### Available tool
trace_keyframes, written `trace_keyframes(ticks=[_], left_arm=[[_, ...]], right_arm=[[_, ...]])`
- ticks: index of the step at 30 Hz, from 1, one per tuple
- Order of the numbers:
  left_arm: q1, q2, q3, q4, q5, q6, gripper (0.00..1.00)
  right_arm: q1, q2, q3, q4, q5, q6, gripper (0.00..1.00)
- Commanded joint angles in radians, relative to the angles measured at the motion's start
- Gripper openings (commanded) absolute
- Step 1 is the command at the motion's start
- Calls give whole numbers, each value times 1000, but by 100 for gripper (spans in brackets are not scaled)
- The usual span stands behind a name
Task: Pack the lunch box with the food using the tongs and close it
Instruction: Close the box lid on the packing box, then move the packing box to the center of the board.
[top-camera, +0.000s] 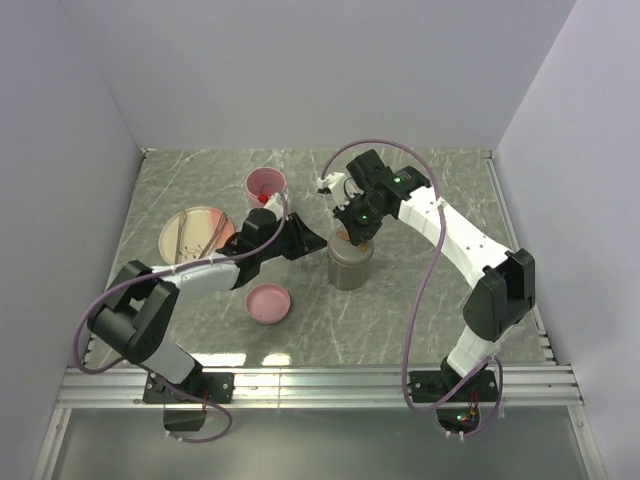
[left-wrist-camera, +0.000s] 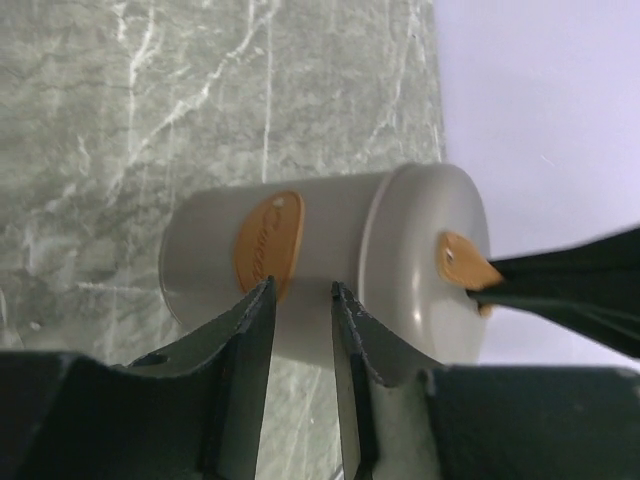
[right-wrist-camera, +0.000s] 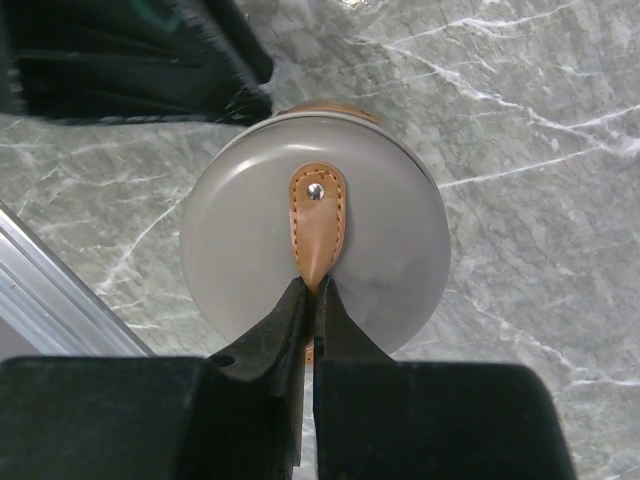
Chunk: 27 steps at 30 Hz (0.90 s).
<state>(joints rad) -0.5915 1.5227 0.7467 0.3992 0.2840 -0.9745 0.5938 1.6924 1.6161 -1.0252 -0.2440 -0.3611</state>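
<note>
The lunch box (top-camera: 350, 265) is a grey upright cylinder with a tan oval label (left-wrist-camera: 267, 243) on its side. Its grey lid (right-wrist-camera: 390, 235) sits on top and hides the inside. My right gripper (right-wrist-camera: 318, 288) hangs above it, shut on the lid's tan leather tab (right-wrist-camera: 317, 220). My left gripper (left-wrist-camera: 302, 288) is open by a narrow gap, with nothing between its fingers. Its fingertips (left-wrist-camera: 262, 295) rest at the box's left side wall, by the label. The slim tongs (top-camera: 183, 236) seem to lie on the plate (top-camera: 196, 215). A small red piece (top-camera: 263, 198) shows in a pink cup (top-camera: 267, 183).
A shallow pink bowl (top-camera: 269, 303) sits on the marble table in front of the left arm. The plate is at the left, the pink cup behind the left gripper. White walls close in the table at the back and sides; a metal rail (top-camera: 320, 380) runs along the near edge.
</note>
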Motion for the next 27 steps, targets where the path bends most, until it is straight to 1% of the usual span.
trace_keyframes(ticks=[1,11,15,18,22,27], left_arm=[[-17,31,69,47,-3,-21,35],[-93,171,154,87,4,-18,33],[-126,206,180,78,12,-26,31],[-152,217,186,79,20,-38,30],[-211,226,183,105,44,-128,29],[-295,231,174,116,64,-187,26]], right_arm=[[4,4,-30,-18,-49,1,0],[4,-31,-91,-12,-46,-16,0],[3,-37,-91,-30,-48,-22,0],[1,-65,-126,-36,-48,-29,0],[-6,-115,-186,-49,-34,-45,3],[-17,-201,-269,-65,-28,-65,6]])
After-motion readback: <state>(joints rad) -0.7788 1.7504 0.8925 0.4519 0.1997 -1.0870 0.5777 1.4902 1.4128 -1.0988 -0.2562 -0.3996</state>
